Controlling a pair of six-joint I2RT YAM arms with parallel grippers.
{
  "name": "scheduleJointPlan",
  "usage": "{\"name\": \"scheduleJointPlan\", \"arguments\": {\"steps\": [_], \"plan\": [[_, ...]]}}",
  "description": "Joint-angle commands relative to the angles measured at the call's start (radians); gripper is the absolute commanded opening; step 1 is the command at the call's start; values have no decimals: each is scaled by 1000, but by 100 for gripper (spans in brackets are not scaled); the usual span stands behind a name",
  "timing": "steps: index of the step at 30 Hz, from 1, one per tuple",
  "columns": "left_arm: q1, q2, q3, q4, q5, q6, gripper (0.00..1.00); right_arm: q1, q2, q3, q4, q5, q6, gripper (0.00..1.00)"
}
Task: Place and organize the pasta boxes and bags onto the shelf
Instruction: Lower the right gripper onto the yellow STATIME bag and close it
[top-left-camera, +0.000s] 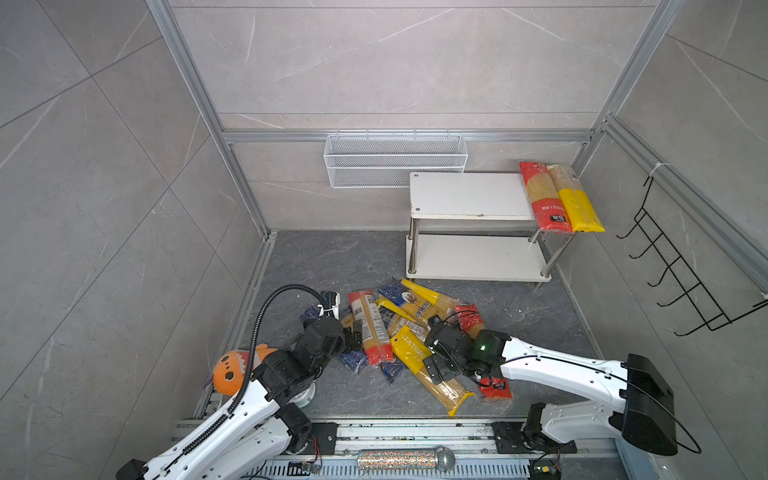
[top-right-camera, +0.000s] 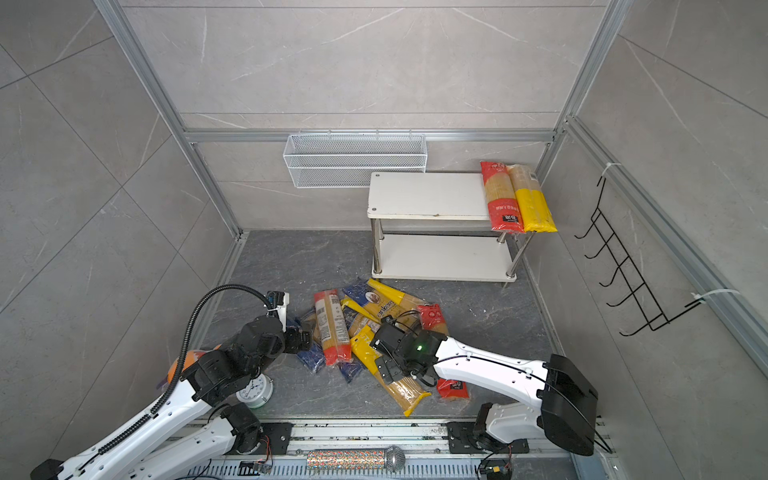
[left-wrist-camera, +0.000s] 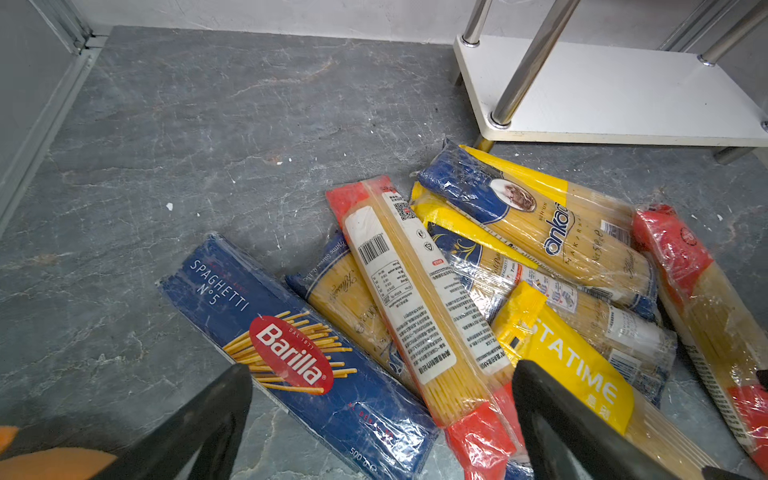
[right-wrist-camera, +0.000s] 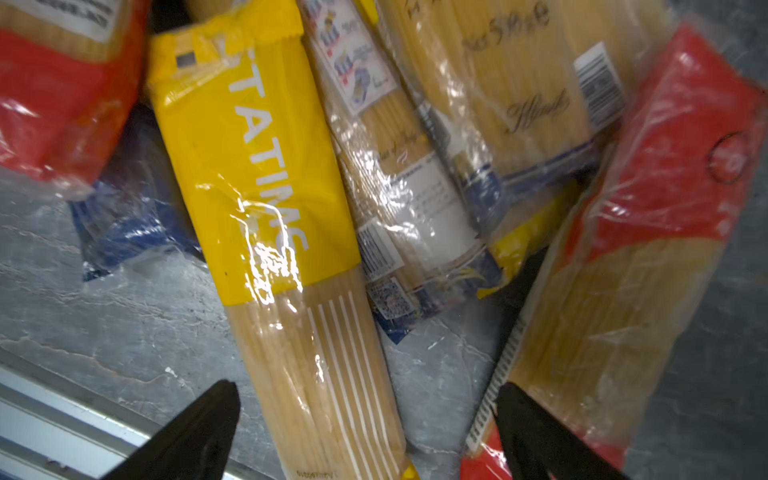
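Dark slate floor (top-left-camera: 332, 257) lay bare between the pasta heap (top-left-camera: 399, 328) and the shelf (top-left-camera: 465, 195), whose top board held two packs (top-left-camera: 559, 197) overhanging its front edge (right end only). Left gripper (left-wrist-camera: 382, 368) gaped above the Barilla box (left-wrist-camera: 291, 353), mostly arm-hidden in both top views; right gripper (right-wrist-camera: 365, 386) straddled the yellow-ended pack (right-wrist-camera: 257, 166), fingers apart.

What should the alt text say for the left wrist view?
The open left tool hangs above a heap of spaghetti packs on the grey floor. In the heap are a dark blue Barilla box, a red-ended bag beside it and a yellow bag. Beyond the heap stands the white shelf, with only its lower board and metal legs in view.
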Motion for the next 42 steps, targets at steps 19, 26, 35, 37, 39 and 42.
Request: {"name": "scheduleJointPlan", "arguments": {"steps": [19,26,35,37,39,42], "plan": [[-4,52,8,-26,-31,-98,100,76,272,-57,242,-89,5,100],[-4,95,51,-16,-35,-48,100,19,317,-73,280,-142,-12,100],[-4,86,45,-11,-27,-37,100,-8,339,-91,286,-244,-2,39],[-4,68,36,-13,-32,-38,100,-9,325,-89,283,-284,2,26],[-5,51,35,-27,-35,-37,100,-9,290,-84,273,-312,14,14],[-5,22,44,-49,-35,-32,100,-9,229,-58,243,-340,26,0]]}}
